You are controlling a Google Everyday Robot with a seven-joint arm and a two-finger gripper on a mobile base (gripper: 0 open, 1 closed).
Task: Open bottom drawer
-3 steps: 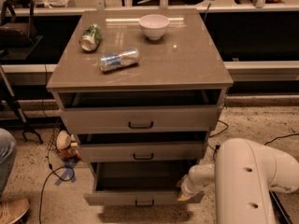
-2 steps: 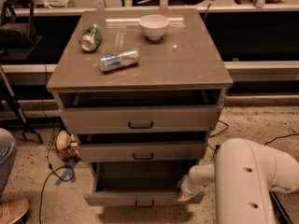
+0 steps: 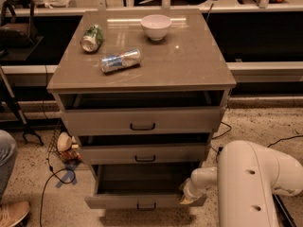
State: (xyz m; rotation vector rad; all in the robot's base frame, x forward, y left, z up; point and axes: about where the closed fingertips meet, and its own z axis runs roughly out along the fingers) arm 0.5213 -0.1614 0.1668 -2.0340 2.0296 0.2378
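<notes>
The bottom drawer (image 3: 142, 201) is the lowest of three grey-tan drawers, with a small black bar handle (image 3: 146, 206). It stands pulled out far, its dark inside showing. The middle drawer (image 3: 142, 153) and top drawer (image 3: 142, 120) stand out a little. My white arm (image 3: 255, 183) reaches in from the lower right. My gripper (image 3: 185, 196) is at the right end of the bottom drawer's front, by its corner.
On the cabinet top (image 3: 189, 65) lie a green can (image 3: 92, 37), a blue and silver can (image 3: 121, 60) on its side, and a white bowl (image 3: 155, 26). A person's leg and shoe (image 3: 9, 207) are at lower left. Cables and a small object (image 3: 65, 143) lie on the floor at left.
</notes>
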